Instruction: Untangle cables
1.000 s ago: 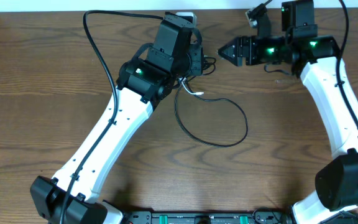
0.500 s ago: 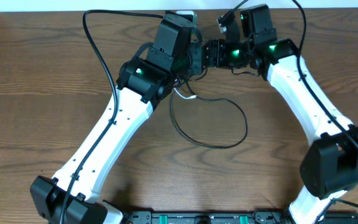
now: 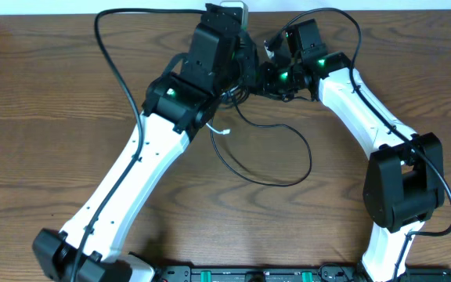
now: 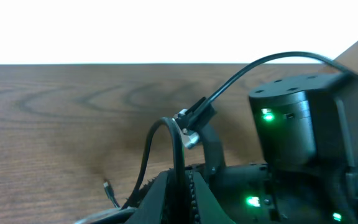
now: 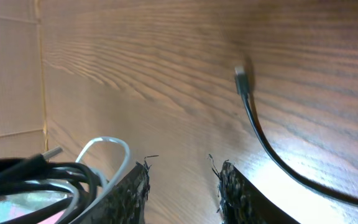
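Observation:
The cables are a tangle under the two grippers, with a thin black loop spread over the table toward the front. A white cable end lies beside the left arm. My left gripper is shut on a black cable that arches up out of the jaws in the left wrist view. My right gripper is close to the left one, open, with bare wood between its fingertips. A bunch of black and white cables lies just outside its left finger. A black plug end rests on the table ahead of it.
A white wrist camera sits on the left gripper. The left arm's thick black wire arcs over the table's back left. The right arm's wrist fills the right of the left wrist view.
My right arm has swung left until its gripper is next to the left one, and its jaws have narrowed. The left gripper shifted slightly toward the far edge, dragging the white cable end left.

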You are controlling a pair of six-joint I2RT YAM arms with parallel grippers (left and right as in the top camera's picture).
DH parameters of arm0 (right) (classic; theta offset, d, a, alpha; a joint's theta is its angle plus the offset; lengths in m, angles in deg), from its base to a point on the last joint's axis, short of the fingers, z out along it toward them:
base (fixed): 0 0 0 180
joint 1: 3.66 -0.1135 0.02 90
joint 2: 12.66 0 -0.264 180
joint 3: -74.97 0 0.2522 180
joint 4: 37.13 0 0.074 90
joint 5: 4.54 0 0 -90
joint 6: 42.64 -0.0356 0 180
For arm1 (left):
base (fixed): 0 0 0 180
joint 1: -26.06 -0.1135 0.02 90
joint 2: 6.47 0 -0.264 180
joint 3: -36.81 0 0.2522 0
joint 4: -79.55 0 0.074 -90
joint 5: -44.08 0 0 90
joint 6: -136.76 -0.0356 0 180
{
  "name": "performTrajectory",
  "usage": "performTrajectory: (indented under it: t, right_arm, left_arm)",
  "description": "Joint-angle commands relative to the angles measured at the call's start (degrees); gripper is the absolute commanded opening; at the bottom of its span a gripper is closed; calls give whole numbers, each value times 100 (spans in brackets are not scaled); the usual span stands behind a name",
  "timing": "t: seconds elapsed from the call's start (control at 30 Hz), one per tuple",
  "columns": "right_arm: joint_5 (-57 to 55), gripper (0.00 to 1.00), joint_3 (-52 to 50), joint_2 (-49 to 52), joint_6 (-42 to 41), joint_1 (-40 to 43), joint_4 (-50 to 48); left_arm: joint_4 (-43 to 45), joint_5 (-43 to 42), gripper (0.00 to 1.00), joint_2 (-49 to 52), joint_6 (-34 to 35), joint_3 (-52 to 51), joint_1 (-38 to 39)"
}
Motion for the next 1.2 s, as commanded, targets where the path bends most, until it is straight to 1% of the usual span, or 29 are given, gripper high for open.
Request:
performTrajectory:
  t: [0.0,0.13,0.27,0.37,0.53,0.6,0.7,0.83,1.07,1.17]
  right_arm:
    - [251,37,-15,7,278,11,-162]
    - [254,38,-15,-57,625,262,-240]
    - [409,46,-15,-181,1143,643,-269]
    - [1016,50,-15,-278,1882,868,-260]
    - [1945,51,-15,-313,2857,1008,-251]
    - [2256,50,-15,-313,3128,1016,-269]
    - [3088,51,-15,-313,3504,1045,-402]
    - [3703,52,-15,-313,3585,1117,-599]
    - [4030,54,-15,-313,3663,1110,-603]
    - [4024,55,-15,-313,3683,1051,-560]
  left_arm:
    - [-22,-57,7,-365,76,39,-17]
    - [-420,-74,7,-393,188,39,-17]
    - [-850,-76,7,-393,188,39,-17]
    - [-964,-101,7,-393,188,39,-17]
    - [-960,-332,8,-393,190,39,-17]
    - [-968,-356,7,-391,188,39,-17]
    - [-990,-387,7,-391,205,39,-17]
    - [-1064,-411,7,-391,212,39,-17]
    - [-1075,-448,7,-391,232,39,-17]
    - [-1058,-710,7,-391,251,39,-17]
